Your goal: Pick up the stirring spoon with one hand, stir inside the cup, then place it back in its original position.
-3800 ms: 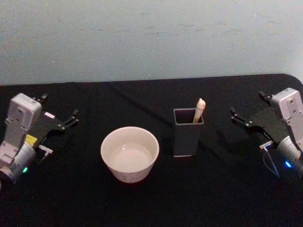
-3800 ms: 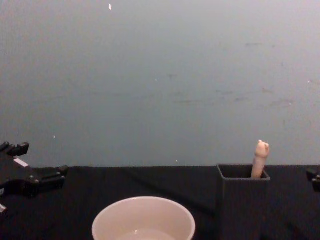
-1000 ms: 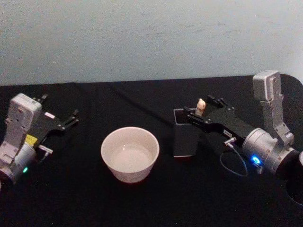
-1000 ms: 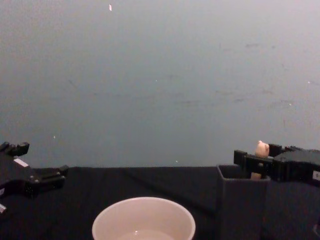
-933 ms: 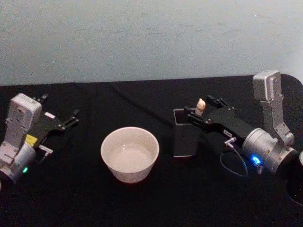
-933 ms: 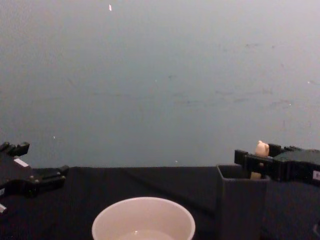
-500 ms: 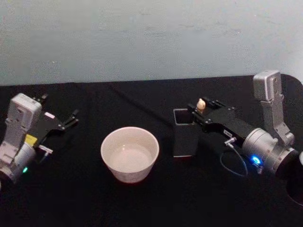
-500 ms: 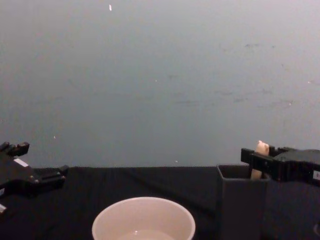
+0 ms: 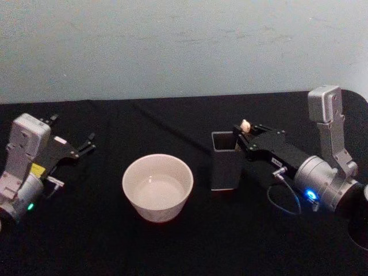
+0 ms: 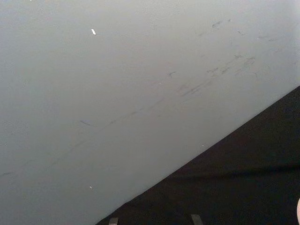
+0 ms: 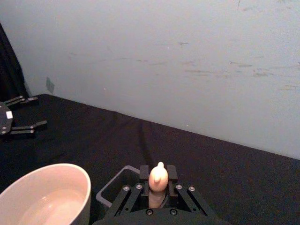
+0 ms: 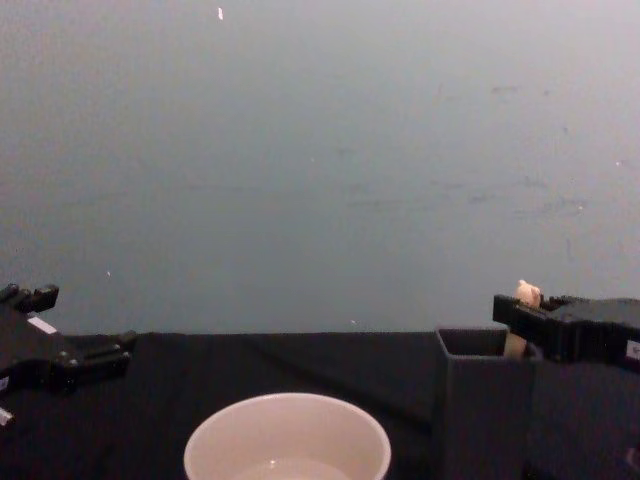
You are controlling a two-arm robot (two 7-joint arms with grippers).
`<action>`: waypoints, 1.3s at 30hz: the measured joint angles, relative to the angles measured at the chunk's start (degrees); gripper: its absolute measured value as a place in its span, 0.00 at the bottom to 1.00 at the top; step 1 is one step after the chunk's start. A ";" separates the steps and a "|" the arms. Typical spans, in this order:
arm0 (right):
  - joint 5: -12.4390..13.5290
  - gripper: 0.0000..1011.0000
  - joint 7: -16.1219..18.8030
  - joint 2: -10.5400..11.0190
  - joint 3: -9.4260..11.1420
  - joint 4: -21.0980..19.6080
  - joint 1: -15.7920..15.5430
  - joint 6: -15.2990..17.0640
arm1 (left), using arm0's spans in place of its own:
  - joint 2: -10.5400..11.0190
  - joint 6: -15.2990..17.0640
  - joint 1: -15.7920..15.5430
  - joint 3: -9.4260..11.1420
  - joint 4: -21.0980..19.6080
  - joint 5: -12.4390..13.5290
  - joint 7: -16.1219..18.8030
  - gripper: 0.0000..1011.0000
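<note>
**Fig.** R gripper [image 9: 244, 130] with jaws pinched on the stirring spoon [image 11: 158, 176], just under the handle's knobby beige tip. Vs. approx. 1 s earlier, the fingertips had drawn back toward the arm and closed in, so grasp judged made and lift-out next. Bowl and neck were hidden below the jaws, inside the matte dark-grey, thin-walled square holder [image 9: 225, 169]. The smooth, round cream cup [image 9: 157, 198] stood left of the jaws, apart. L gripper [image 9: 87, 144] was parked far off, jaws spread.

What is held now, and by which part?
The right pincer grips the stirring spoon by its handle, below the knobby tip; the left pincer holds nothing.
</note>
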 joint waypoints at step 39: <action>4.39 0.21 8.03 -0.60 4.87 -5.66 4.10 -6.00 | 0.00 0.00 0.00 0.00 0.00 0.00 0.00 0.99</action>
